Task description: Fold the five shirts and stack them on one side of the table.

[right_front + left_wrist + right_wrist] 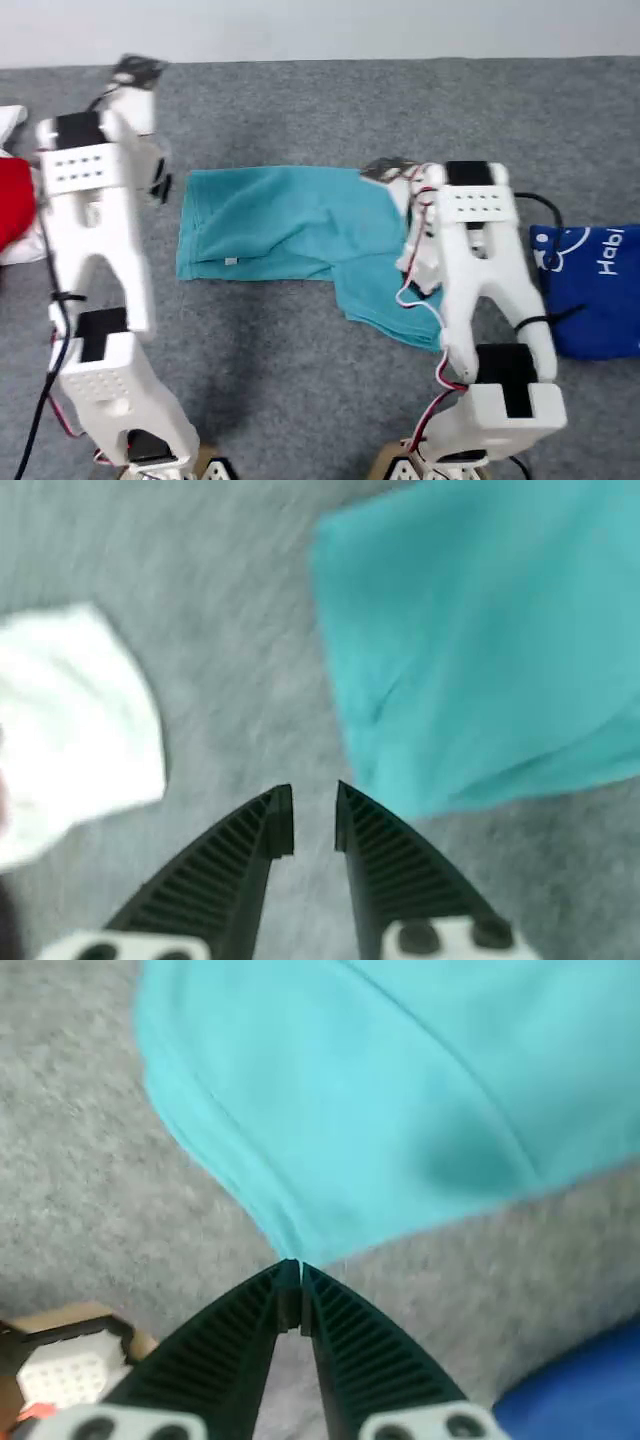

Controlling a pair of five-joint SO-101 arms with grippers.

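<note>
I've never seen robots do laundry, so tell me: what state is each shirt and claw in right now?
teal shirt: partly folded, rumpled.
blue shirt: lying flat, print up.
red shirt: lying at the edge.
left gripper: mostly shut, empty.
right gripper: shut, empty.

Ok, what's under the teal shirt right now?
Grey mat shows all round the teal shirt, which lies spread on it. Anything directly beneath is covered by the cloth, and the right arm hides its right edge from above.
</note>
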